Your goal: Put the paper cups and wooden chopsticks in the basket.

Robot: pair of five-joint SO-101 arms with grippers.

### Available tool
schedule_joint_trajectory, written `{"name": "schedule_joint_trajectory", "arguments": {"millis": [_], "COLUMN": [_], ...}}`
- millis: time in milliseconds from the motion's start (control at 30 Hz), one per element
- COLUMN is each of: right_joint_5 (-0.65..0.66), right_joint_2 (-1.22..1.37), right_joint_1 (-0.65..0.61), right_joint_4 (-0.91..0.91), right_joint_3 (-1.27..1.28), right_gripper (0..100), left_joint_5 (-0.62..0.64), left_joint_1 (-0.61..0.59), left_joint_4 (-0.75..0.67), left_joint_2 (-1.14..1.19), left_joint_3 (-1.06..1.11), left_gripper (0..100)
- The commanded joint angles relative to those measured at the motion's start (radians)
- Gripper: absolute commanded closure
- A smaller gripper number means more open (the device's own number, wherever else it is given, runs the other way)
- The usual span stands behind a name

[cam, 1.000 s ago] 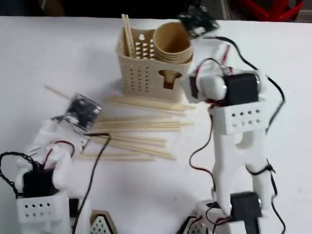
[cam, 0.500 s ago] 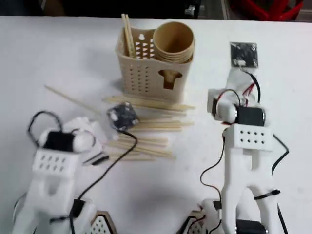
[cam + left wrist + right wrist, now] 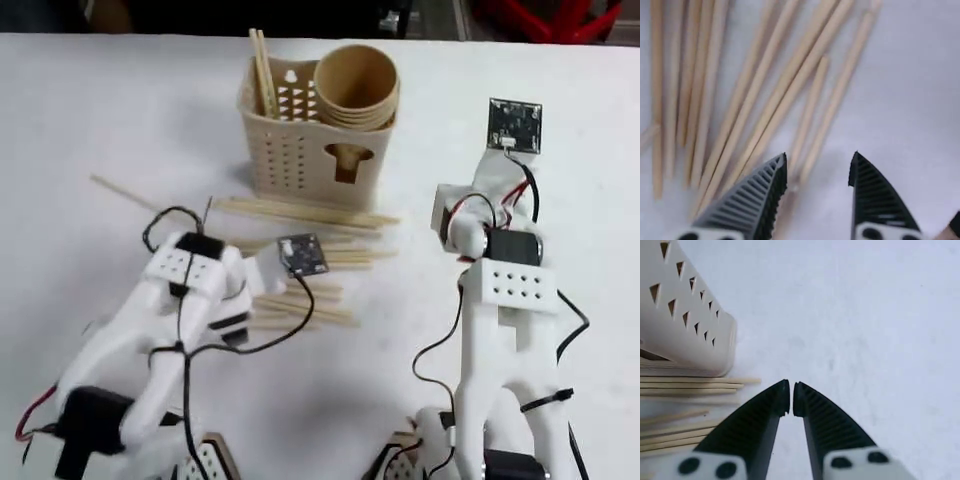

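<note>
The cream basket [image 3: 300,150] stands at the back middle of the table with a stack of brown paper cups [image 3: 356,85] and a few wooden chopsticks [image 3: 263,70] upright in it. Several loose chopsticks [image 3: 310,262] lie on the table in front of it. My left gripper [image 3: 820,160] is open just above these loose chopsticks [image 3: 765,110], and two of their ends lie between its tips. My right gripper [image 3: 791,392] is shut and holds nothing, low over bare table to the right of the basket [image 3: 685,325].
One stray chopstick [image 3: 125,193] lies apart at the left. The left arm [image 3: 180,300] fills the front left and the right arm [image 3: 500,290] the front right. Cables trail by both bases.
The left arm swung from the table's left edge to the right, over the loose chopsticks. The right arm drew back from the basket's cups to the right and straightened.
</note>
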Motion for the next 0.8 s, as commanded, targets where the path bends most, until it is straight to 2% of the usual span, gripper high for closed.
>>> {"name": "schedule_joint_trajectory", "arguments": {"millis": [0,67,367,500,767], "right_joint_5": [-0.008,-0.008,-0.006,-0.006,-0.006], "right_joint_2": [-0.033,-0.033,-0.033,-0.033,-0.033], "right_joint_1": [0.01,0.01,0.01,0.012,0.033], "right_joint_4": [-0.016,-0.016,-0.015,-0.015,-0.019], "right_joint_3": [-0.006,-0.006,-0.006,-0.005,-0.005], "right_gripper": [96.7,96.7,96.7,96.7,96.7], "left_joint_5": [-0.008,-0.005,-0.012,-0.006,-0.006], "left_joint_1": [0.012,0.012,0.036,0.027,0.022], "left_joint_4": [-0.038,-0.038,-0.044,-0.029,0.18], "left_joint_2": [0.073,0.108,0.24,0.234,0.205], "left_joint_3": [-0.072,-0.091,-0.123,-0.121,-0.204], "left_gripper": [79,80,97,98,98]}}
